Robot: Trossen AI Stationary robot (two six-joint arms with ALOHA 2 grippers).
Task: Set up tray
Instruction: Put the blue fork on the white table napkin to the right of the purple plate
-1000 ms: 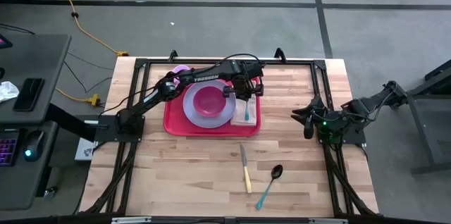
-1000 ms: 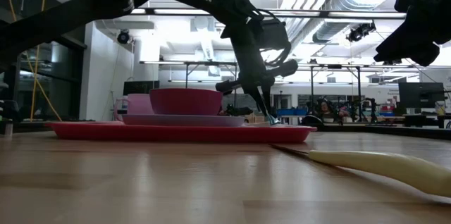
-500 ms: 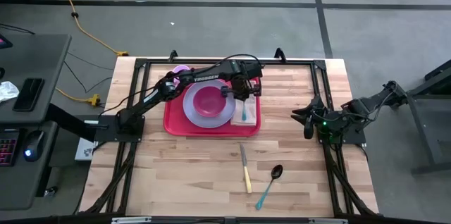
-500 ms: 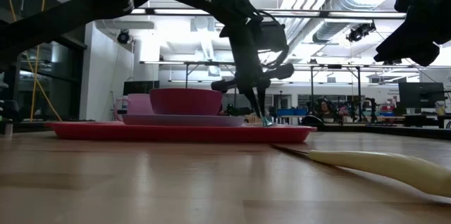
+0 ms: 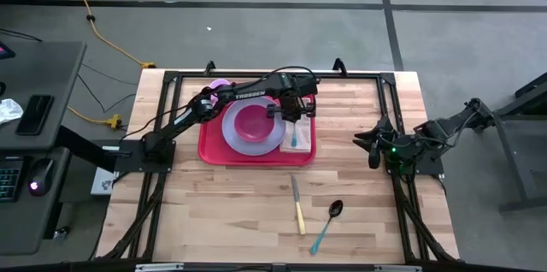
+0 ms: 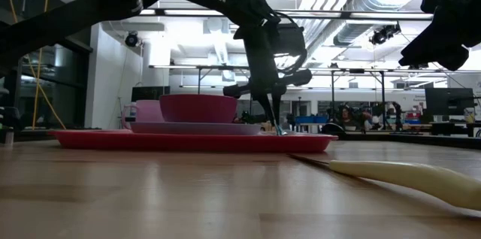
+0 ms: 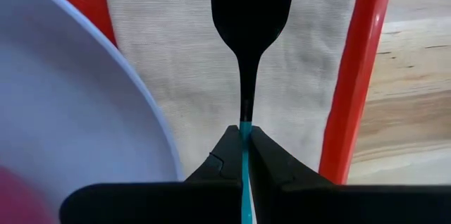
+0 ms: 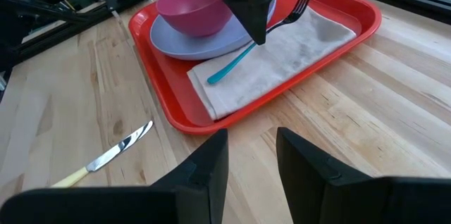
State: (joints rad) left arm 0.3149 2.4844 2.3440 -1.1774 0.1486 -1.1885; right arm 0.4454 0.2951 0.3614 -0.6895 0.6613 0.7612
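The tray (image 5: 209, 148) lies near the desk's far edge, long axis running left to right. My left gripper (image 7: 245, 136) pinches a fork's (image 7: 248, 13) teal handle over the napkin (image 8: 282, 51) at the tray's right end. My right gripper (image 8: 251, 155) waits, fingers apart, at the right edge.

bowl (image 6: 198, 107) on plate (image 6: 194, 127) | tray (image 6: 113, 140) | left fingers (image 6: 273, 115) over tray

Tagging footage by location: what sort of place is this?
Probably a robotics lab or open workshop: exposed ceiling ducts, rows of workbenches behind, and a concrete floor with a yellow cable around the rig.
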